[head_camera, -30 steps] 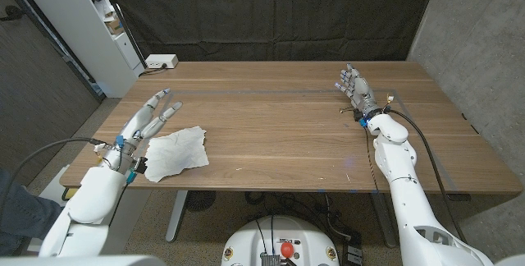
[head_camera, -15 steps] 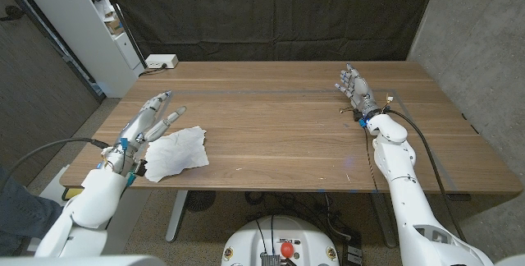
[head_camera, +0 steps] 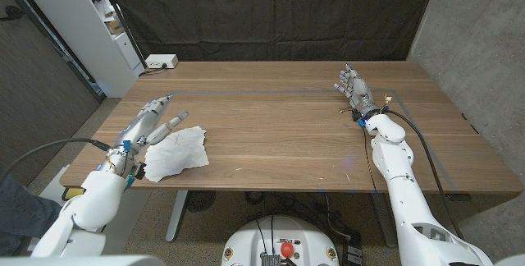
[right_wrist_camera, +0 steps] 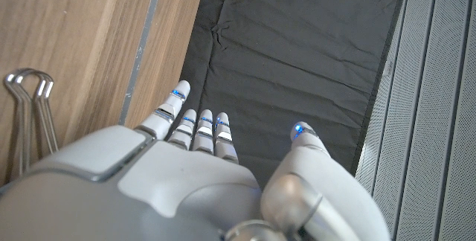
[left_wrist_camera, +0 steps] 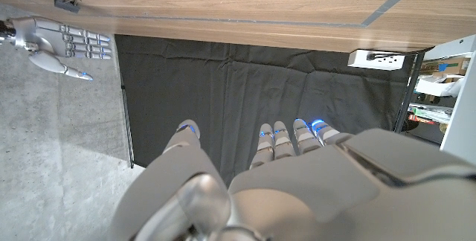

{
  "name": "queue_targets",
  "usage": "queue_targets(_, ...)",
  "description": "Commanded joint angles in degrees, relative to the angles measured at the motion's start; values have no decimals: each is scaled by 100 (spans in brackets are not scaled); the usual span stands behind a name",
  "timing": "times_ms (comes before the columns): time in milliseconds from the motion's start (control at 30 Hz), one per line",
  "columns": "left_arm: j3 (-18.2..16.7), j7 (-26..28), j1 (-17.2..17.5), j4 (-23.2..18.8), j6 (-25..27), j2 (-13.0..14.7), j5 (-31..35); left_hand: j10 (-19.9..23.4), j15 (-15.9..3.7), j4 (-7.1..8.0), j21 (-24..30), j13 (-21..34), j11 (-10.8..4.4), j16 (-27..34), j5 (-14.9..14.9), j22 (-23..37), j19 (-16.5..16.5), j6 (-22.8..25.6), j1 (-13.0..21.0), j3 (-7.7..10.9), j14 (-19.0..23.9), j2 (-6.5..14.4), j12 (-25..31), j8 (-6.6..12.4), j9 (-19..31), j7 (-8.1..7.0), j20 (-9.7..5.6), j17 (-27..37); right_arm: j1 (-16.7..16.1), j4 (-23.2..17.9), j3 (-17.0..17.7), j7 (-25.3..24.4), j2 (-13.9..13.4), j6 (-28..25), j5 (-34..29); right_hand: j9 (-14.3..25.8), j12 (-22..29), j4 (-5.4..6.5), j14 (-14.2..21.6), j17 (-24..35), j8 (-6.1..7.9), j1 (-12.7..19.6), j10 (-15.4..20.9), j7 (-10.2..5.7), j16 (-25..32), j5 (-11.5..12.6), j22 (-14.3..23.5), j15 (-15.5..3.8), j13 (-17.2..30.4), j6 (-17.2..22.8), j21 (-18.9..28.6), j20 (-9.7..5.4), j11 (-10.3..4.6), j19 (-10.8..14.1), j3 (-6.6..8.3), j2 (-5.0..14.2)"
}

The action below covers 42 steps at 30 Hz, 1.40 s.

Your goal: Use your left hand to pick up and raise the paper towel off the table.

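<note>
A crumpled white paper towel (head_camera: pixel 175 153) lies near the table's front left edge. My left hand (head_camera: pixel 152 120) hovers just beside and behind the towel's left edge, fingers stretched out and apart, holding nothing; its palm (left_wrist_camera: pixel 297 189) shows in the left wrist view. My right hand (head_camera: pixel 354 89) stands at the far right of the table with fingers straight and nothing in them; it also appears small (left_wrist_camera: pixel 56 42) in the left wrist view and from behind (right_wrist_camera: pixel 201 181) in the right wrist view.
A white box (head_camera: pixel 161 61) with a cable sits at the back left corner of the wooden table (head_camera: pixel 287 135). A white shelf unit (head_camera: pixel 98 20) stands left of the table. Black curtain hangs behind; a grey wall is on the right.
My left hand has shifted slightly toward the towel, its fingers now nearer the towel's upper left edge. The towel and the right hand have not moved.
</note>
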Motion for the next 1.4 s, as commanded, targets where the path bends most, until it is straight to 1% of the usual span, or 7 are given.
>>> queue_targets(33, 61, 105, 183, -211, 284, 55, 353, -3, 75, -81, 15, 18, 61, 5, 14, 15, -100, -3, 116, 23, 6, -10, -29, -10, 27, 22, 52, 7, -31, -34, 20, -38, 6, -23, -6, -2, 43, -9, 35, 16, 8, 25, 9, -28, 35, 27, 19, -11, 10, 9, -9, 9, -31, 42, -17, 28)
queue_targets(133, 81, 109, 236, -289, 378, 72, 470, 7, 109, -130, 19, 20, 114, 10, 19, 14, -74, -16, 171, 33, 31, -25, -29, -13, 29, 27, 93, 8, -42, -45, 26, -36, 6, -27, -2, -2, 44, -10, 33, 14, 7, 26, 10, -25, 35, 27, 19, -11, 10, 7, -15, 9, -25, 43, -18, 30)
queue_targets(567, 198, 70, 401, -555, 853, 118, 899, 12, 158, -262, 7, 26, 160, 4, 33, 11, -62, -25, 333, 70, 52, -52, -34, -7, 33, 116, 151, 12, -43, 16, 39, -12, 7, -20, 13, -2, 44, -15, 35, 4, 14, 29, 8, -24, 35, 28, 20, 3, 11, 19, -47, 13, -26, 53, -24, 36)
queue_targets(900, 327, 182, 461, -617, 1062, 254, 1244, 40, 182, -351, 11, 30, 175, 7, 43, 10, -25, 15, 449, 95, 81, -72, -26, 15, 36, 138, 174, 14, -55, 32, 44, -19, 19, 29, 17, -2, 45, -16, 33, -2, 17, 28, 9, -24, 35, 28, 20, 7, 11, 25, -69, 15, -29, 57, -29, 42)
queue_targets(1133, 464, 189, 531, -693, 1333, 344, 1597, 69, 240, -468, 29, 39, 173, 22, 62, 10, 63, 29, 600, 118, 147, -120, -17, 26, 41, 178, 241, 18, -52, 34, 53, -34, 19, 32, 21, -1, 46, -18, 42, -7, 23, 28, 11, -27, 39, 27, 21, 11, 12, 38, -89, 20, -13, 62, -33, 45)
queue_targets(1300, 538, 28, 562, -765, 1592, 371, 1682, 11, 219, -574, 7, 49, 172, -14, 90, 8, 51, -45, 759, 141, 77, -170, -40, 4, 46, 213, 202, 22, -17, 86, 49, -43, 29, 41, 22, -1, 45, -17, 47, -9, 22, 25, 8, -25, 42, 27, 21, 9, 12, 37, -101, 26, -10, 64, -38, 46)
queue_targets(1400, 570, -45, 566, -776, 1687, 415, 1696, -46, 234, -611, -12, 52, 179, -26, 99, 8, 16, -98, 824, 148, 45, -193, -61, -10, 48, 209, 216, 22, 9, 130, 43, -37, 29, 43, 21, -1, 47, -17, 49, -10, 23, 24, 11, -25, 43, 27, 22, 9, 12, 38, -106, 27, -15, 67, -39, 48)
